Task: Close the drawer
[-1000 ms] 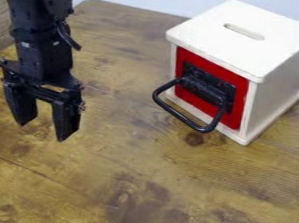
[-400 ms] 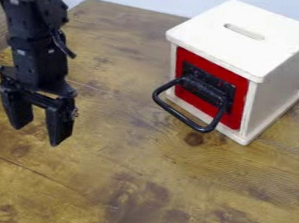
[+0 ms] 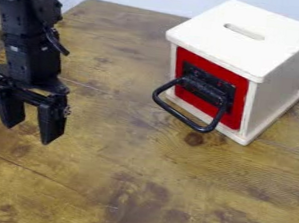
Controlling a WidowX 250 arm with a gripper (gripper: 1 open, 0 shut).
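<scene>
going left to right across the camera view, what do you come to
Gripper, then black loop handle, then red drawer front, then the cream box's right side

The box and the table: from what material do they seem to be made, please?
The box looks like wood, painted or sealed cream, judging by its pale, smooth panels, though plastic is possible. The table seems wooden, or a wood-look laminate, with brown mottled patches and a slight sheen.

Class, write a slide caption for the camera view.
Gripper open, apart from the red-fronted drawer.
</scene>
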